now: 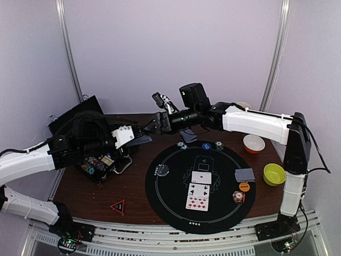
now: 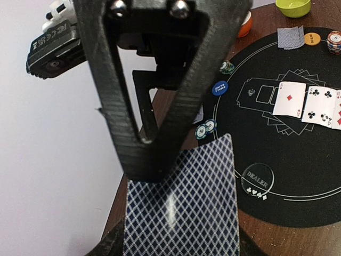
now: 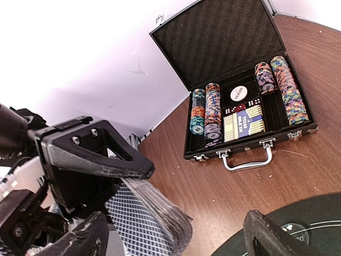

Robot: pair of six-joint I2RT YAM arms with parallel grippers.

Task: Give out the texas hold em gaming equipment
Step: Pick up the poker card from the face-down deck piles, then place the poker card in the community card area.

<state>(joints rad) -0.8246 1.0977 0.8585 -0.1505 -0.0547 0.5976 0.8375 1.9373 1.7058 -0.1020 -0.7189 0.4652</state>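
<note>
My left gripper (image 2: 154, 208) is shut on a deck of blue diamond-backed playing cards (image 2: 181, 208), held above the table's back left beside the mat; the same deck (image 1: 143, 140) shows from above. My right gripper (image 3: 176, 234) stands open just in front of it, with the deck's fanned end (image 3: 154, 218) between its wide-apart fingers (image 3: 80, 240) and touching neither. Three face-up cards (image 1: 199, 191) lie in a row on the black round mat (image 1: 160, 197). Face-down cards (image 1: 244, 174), stripe-edged chips (image 1: 238, 196), an orange button (image 1: 244, 186), a blue button (image 1: 206, 145) and a clear dealer button (image 1: 161, 170) also lie on the mat.
An open black case (image 3: 245, 114) with chip stacks and a boxed deck lies at the back left, under my left arm (image 1: 101, 162). An orange bowl (image 1: 253, 143) and a green bowl (image 1: 274, 174) stand at the right. A red triangle (image 1: 118, 206) lies near the front edge.
</note>
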